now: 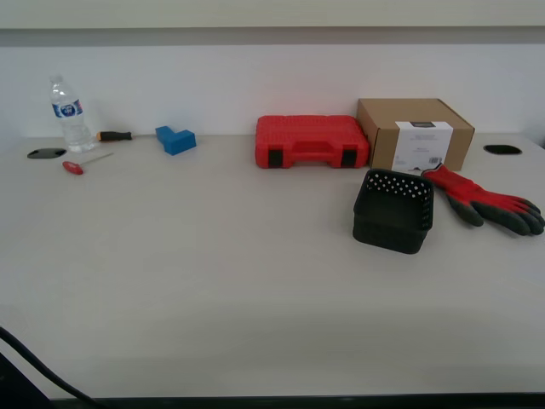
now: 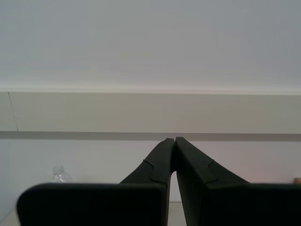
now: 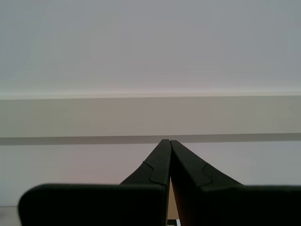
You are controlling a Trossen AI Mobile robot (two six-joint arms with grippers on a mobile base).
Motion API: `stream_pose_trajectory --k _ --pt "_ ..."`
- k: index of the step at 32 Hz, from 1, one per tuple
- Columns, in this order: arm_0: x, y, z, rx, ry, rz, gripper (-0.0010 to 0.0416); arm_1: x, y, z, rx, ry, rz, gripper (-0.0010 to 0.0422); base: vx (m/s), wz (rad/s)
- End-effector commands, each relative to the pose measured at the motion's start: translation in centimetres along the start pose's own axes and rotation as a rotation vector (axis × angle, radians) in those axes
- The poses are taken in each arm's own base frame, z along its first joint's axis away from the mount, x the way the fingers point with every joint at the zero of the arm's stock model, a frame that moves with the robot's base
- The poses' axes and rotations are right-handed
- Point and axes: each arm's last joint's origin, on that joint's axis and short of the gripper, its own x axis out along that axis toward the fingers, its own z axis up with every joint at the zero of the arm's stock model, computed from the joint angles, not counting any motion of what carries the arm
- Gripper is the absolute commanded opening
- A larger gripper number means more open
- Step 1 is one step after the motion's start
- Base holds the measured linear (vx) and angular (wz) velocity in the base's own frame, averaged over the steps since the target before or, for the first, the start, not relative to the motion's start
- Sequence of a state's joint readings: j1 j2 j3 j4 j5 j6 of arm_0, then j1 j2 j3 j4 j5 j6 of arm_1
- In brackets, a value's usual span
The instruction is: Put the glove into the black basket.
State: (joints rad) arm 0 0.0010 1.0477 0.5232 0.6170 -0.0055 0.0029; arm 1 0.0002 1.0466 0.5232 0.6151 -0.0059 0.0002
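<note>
- Two grippers, both with jaws pressed together at the tips and nothing between them: my first gripper [image 3: 165, 141] and my second gripper [image 2: 172, 139] each face a pale wall, clear of the table.
- Past my second gripper, the cap of a bottle [image 2: 58, 174] shows low against the wall.
- Neither arm appears in the exterior view.
- The glove [image 1: 485, 200] lies flat on the table [image 1: 213, 281] at the exterior view's right, just beside the basket [image 1: 393, 210] and apart from both grippers.
- Its long axis runs slantwise: the red cuff is toward the basket and the box [image 1: 415, 133], and the grey fingers point to the exterior view's right and slightly toward the near edge.
- The basket stands upright, its open top facing up, with the glove outside it.
- The box sits behind the basket; a red case [image 1: 311, 141] is just beside the box, on the exterior view's left of it.
- Far to the exterior view's left are a blue block [image 1: 175, 139], the bottle [image 1: 68, 113] and two screwdrivers [image 1: 83, 164].
</note>
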Motion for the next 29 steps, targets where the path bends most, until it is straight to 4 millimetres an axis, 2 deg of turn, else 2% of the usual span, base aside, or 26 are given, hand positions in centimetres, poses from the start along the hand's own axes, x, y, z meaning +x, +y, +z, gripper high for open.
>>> stream_pose_trajectory --k 1,29 --pt "0.01 0.0 0.07 0.0 -0.004 0.0 0.0001 0.01 0.0 0.04 0.0 -0.003 0.001 0.0 0.0 0.0" --pt "0.02 0.0 0.06 0.0 -0.004 0.0 0.0001 0.01 0.0 0.04 0.0 -0.003 0.001 0.0 0.0 0.0"
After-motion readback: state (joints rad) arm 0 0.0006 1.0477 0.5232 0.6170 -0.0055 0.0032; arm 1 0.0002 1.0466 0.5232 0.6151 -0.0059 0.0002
